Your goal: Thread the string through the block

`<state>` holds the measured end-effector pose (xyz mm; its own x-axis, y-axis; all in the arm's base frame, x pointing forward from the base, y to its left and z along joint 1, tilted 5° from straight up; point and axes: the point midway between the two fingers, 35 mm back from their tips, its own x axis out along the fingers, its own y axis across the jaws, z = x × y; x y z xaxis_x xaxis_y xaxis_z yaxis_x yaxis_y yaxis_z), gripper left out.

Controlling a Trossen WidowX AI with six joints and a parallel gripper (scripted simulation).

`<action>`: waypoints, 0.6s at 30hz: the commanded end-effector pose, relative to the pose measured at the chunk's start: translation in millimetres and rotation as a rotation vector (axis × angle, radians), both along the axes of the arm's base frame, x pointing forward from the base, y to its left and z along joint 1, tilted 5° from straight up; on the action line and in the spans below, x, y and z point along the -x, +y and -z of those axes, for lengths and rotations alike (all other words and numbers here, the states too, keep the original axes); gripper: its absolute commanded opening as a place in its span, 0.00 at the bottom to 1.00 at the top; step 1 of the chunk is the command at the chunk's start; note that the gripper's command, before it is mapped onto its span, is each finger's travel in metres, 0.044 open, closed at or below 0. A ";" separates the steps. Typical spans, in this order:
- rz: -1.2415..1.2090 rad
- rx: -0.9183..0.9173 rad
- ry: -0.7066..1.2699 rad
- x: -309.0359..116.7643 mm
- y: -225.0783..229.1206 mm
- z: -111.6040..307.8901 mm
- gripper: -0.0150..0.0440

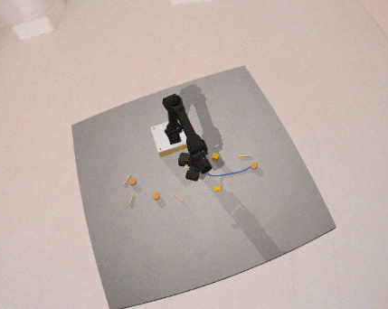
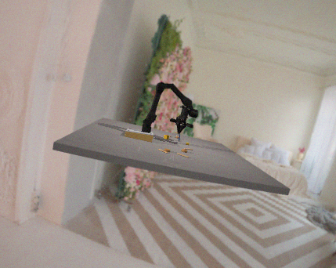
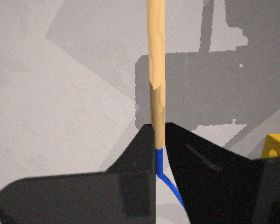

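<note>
My gripper (image 2: 179, 133) (image 3: 157, 131) is shut on the wooden stick (image 3: 156, 50) (image 1: 186, 167), near its string end, and holds it above the table. In the wrist view the stick points up, away from the fingers. The blue string (image 1: 227, 174) (image 2: 179, 138) (image 3: 172, 186) runs from the stick to a round wooden button (image 1: 253, 165) on the right. A yellow block (image 1: 215, 157) (image 2: 166, 137) stands on the table beside the gripper; its corner (image 3: 278, 144) shows at the right of the wrist view, with part of a hole. The arm hides the fingertips in the top view.
Another, flatter yellow piece (image 1: 217, 189) (image 2: 187, 143) lies in front of the string. Loose sticks lie at the front (image 1: 178, 198), at the left and behind the string's button (image 1: 244, 156). Two more round buttons (image 1: 156, 196) (image 1: 132, 182) lie at the left. The arm's white-topped base (image 1: 161, 140) is behind.
</note>
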<state>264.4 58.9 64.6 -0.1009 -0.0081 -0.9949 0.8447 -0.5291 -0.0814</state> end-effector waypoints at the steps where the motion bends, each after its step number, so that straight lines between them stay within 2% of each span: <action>1: 0.002 0.015 0.012 -0.9 3.0 -3.1 0.25; 18: -0.004 0.067 0.045 -4.8 17.4 -21.0 0.25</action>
